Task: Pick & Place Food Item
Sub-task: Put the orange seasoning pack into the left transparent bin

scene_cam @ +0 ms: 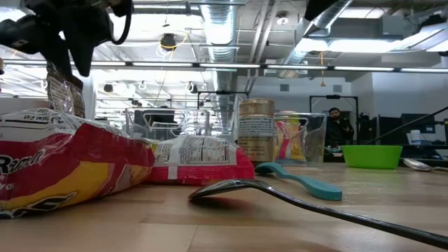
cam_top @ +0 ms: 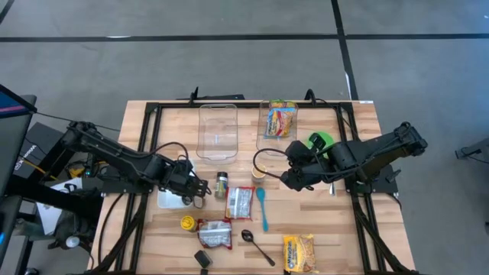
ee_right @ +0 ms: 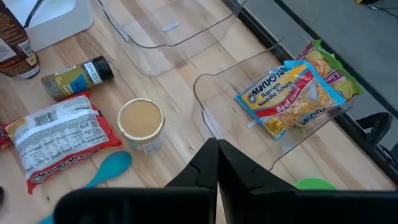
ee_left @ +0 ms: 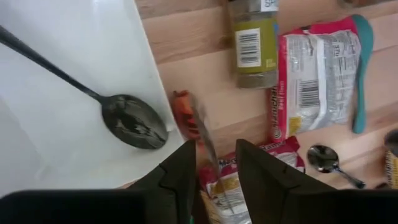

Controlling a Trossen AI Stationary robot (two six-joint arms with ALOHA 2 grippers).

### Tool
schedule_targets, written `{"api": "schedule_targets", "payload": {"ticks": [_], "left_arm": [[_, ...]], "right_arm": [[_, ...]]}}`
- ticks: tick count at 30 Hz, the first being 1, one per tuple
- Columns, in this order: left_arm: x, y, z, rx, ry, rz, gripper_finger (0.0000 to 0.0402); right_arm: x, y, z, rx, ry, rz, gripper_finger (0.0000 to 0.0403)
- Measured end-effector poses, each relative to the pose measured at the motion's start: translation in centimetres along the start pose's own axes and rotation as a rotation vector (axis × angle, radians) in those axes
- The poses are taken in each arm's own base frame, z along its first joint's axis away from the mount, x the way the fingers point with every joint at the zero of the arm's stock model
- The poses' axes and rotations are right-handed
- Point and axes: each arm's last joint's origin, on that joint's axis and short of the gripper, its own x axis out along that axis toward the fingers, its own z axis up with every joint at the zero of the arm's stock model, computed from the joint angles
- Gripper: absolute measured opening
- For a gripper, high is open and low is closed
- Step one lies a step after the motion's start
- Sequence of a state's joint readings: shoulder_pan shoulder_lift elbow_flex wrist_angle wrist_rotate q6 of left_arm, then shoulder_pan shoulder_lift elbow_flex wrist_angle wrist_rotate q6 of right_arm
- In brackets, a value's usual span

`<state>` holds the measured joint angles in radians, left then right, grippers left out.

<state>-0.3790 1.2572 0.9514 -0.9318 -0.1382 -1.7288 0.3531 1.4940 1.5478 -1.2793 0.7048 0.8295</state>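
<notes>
Look first at your left gripper (ee_left: 211, 177): in the left wrist view its jaws are clamped on the thin top edge of a small food packet (ee_left: 198, 121), which hangs from between the fingers over the seam between the white tray (ee_left: 74, 74) and the wood. The high view shows only that this gripper (cam_top: 197, 189) sits at the tray's (cam_top: 164, 200) near edge; the packet itself is too small to make out there. In the low view the same packet (scene_cam: 64, 91) dangles clear of the table under the dark fingers.

Beyond the jaws, the wrist camera gives you a black spoon (ee_left: 127, 119) lying in the tray, a spice jar (ee_left: 254, 43) on its side, a red ramen pack (ee_left: 314, 74) and a teal spoon (ee_left: 362, 68) just beside that pack.

Your right gripper (ee_right: 217, 158) has its jaws together, holding nothing. Ahead of them the right wrist view shows a clear bin (ee_right: 214, 93) with a ramen noodle packet (ee_right: 292, 99) inside, and a small cup (ee_right: 141, 123) just to one side of the fingertips. From above, that gripper (cam_top: 294, 177) hovers near the cup (cam_top: 260, 174), with the clear bin (cam_top: 265, 141) beyond it and an empty-looking second bin (cam_top: 218, 131) alongside.
</notes>
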Motion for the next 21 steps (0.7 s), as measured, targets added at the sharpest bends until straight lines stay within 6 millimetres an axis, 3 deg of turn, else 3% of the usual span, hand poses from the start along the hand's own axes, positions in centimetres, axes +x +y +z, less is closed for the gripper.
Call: {"api": "schedule_targets", "payload": {"ticks": [21], "left_arm": [[0.93,0.52,-0.09,-0.002,0.011,0.012,0.0106]], "right_arm": [[-0.02,0.15,0.15,0.015,-0.013,0.014,0.0000]]}}
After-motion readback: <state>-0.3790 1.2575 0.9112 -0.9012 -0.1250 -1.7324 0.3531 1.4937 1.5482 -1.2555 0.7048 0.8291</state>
